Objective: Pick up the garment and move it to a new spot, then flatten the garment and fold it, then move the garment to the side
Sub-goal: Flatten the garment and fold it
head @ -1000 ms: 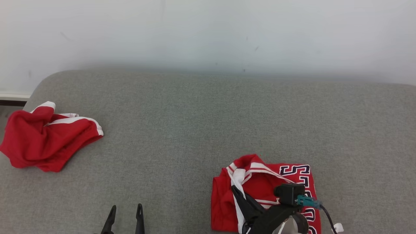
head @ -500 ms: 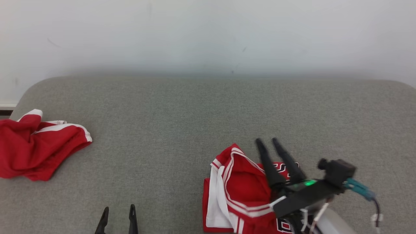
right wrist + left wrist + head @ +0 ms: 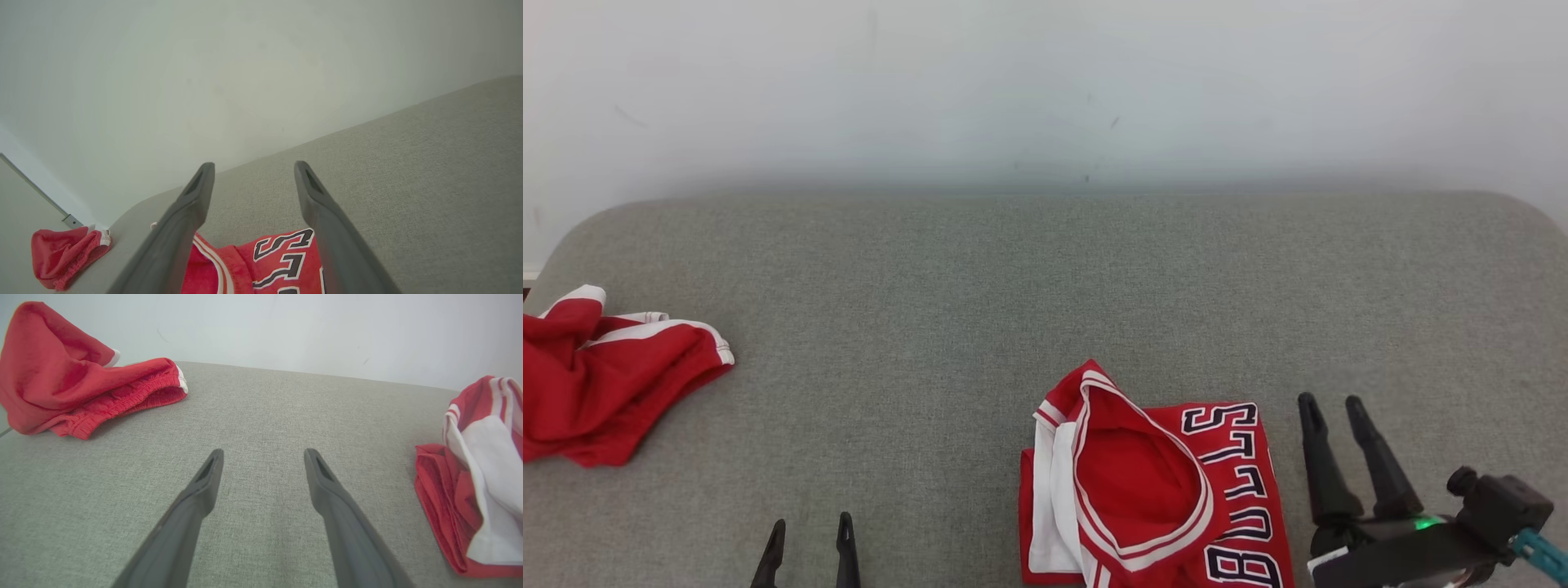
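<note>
The garment, a red jersey with white trim and dark "BULLS" lettering, lies folded on the grey cushion at the front right. Its white-edged side shows at the right of the left wrist view, and its lettering shows low in the right wrist view. My right gripper hovers open just right of the jersey, holding nothing; its fingers stand apart. At the front left my left gripper is open and empty over bare cushion.
A second red garment with white trim lies crumpled at the cushion's left edge, also in the left wrist view and the right wrist view. A pale wall runs behind the cushion.
My right gripper opened, let go of the jersey and swung up and right off it. The jersey now lies free. The head camera has shifted, moving the whole picture.
</note>
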{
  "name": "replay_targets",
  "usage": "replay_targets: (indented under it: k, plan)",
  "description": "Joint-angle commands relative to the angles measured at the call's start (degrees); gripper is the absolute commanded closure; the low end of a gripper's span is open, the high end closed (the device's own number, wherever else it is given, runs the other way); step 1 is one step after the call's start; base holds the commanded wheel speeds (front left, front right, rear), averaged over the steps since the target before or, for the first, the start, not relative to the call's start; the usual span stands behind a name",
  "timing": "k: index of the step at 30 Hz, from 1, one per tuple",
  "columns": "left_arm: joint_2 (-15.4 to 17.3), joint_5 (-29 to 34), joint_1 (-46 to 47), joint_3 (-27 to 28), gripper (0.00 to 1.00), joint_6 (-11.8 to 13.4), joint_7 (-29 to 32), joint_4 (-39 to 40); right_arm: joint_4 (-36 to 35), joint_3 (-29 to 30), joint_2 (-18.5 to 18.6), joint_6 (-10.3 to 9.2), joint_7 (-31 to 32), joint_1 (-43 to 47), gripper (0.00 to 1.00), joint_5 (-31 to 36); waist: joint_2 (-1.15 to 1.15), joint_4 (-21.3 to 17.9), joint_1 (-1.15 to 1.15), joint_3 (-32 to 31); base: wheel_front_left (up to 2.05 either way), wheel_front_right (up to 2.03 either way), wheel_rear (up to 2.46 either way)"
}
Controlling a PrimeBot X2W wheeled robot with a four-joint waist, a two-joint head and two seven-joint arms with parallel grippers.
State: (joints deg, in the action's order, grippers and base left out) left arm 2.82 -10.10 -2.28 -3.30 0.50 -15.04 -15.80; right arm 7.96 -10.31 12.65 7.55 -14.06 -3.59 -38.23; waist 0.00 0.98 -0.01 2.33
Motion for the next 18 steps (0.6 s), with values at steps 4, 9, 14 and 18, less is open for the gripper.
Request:
replay_targets:
  k: [4, 9, 14, 18]
  plan:
    - [0.13, 0.15, -0.03, 0.06, 0.0, -0.19, -0.13, 0.12, -2.42, -2.86, -1.74, -0.12, 2.12, 4.25, 0.0, 1.24, 0.0, 0.22, 0.01, 0.21, 0.0, 0.0, 0.0]
    - [0.12, 0.35, 0.57, -0.11, 0.0, -0.3, -0.13, 0.0, -5.18, -9.33, -2.68, -0.13, 4.18, 8.74, 0.0, 1.84, 0.0, 0.93, 0.01, 0.54, 0.0, 0.0, 0.0]
    - [0.12, 0.27, 0.65, 0.1, 0.0, -0.17, -0.13, 0.08, -6.22, -15.44, -2.13, -0.13, 4.85, 9.59, 0.0, 5.05, 0.0, 1.15, 0.01, 1.01, 0.0, 0.0, 0.0]
    - [0.12, 0.1, 0.85, -0.24, 0.0, -0.14, -0.13, -0.15, -4.93, -17.74, -1.21, -0.13, 4.99, 7.96, 0.0, 8.53, 0.0, 1.48, 0.01, 1.05, 0.0, 0.0, 0.0]
